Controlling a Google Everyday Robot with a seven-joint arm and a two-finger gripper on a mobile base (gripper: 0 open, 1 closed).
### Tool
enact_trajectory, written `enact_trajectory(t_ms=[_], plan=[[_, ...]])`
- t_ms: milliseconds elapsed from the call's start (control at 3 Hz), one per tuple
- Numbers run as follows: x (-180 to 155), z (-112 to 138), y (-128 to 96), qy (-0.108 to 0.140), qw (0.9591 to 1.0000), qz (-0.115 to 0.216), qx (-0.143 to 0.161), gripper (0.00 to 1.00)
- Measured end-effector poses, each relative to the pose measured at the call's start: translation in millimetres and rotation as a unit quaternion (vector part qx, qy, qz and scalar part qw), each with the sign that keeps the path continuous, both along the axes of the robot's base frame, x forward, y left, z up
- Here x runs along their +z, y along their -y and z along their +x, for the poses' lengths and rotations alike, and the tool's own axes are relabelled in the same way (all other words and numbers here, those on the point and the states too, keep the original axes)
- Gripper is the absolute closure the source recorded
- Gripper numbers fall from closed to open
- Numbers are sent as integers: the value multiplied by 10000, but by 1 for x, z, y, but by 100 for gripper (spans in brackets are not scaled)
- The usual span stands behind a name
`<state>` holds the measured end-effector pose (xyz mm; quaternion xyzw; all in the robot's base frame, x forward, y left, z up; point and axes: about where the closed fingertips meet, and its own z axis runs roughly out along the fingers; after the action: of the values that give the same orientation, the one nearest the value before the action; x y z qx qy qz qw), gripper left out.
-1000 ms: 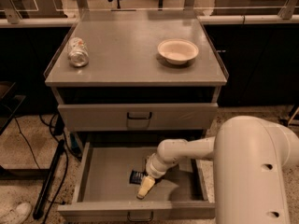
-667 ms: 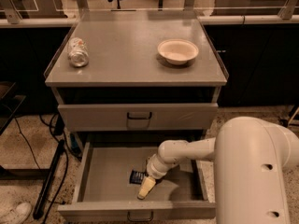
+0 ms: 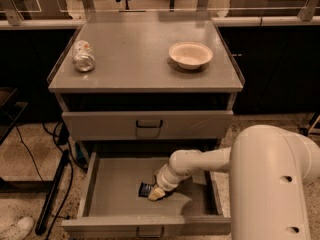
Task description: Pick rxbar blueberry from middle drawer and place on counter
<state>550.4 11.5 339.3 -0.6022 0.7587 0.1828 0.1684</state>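
The middle drawer (image 3: 107, 194) stands pulled open below the counter (image 3: 135, 54). On its grey floor lies the rxbar blueberry (image 3: 146, 189), a small dark wrapper with pale lettering, partly covered by my gripper. My gripper (image 3: 156, 194) reaches down into the drawer from the right on a cream arm, its pale tip resting right at the bar's right end. The bar's right part is hidden beneath the gripper.
A silvery can (image 3: 83, 55) lies on the counter's left and a cream bowl (image 3: 190, 54) sits on its right. The top drawer (image 3: 148, 124) is closed. My bulky arm housing (image 3: 275, 184) fills the lower right. Cables and a stand lie on the floor at left.
The gripper and the bar sit where they were in the drawer; the gripper has closed about halfway.
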Motion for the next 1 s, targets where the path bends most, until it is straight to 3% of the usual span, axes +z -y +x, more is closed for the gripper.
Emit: enact_trajectory(t_ms=[667,1000], plan=[[0,0,0,0,10000,0,0,93],[0,0,0,0,10000,0,0,100]])
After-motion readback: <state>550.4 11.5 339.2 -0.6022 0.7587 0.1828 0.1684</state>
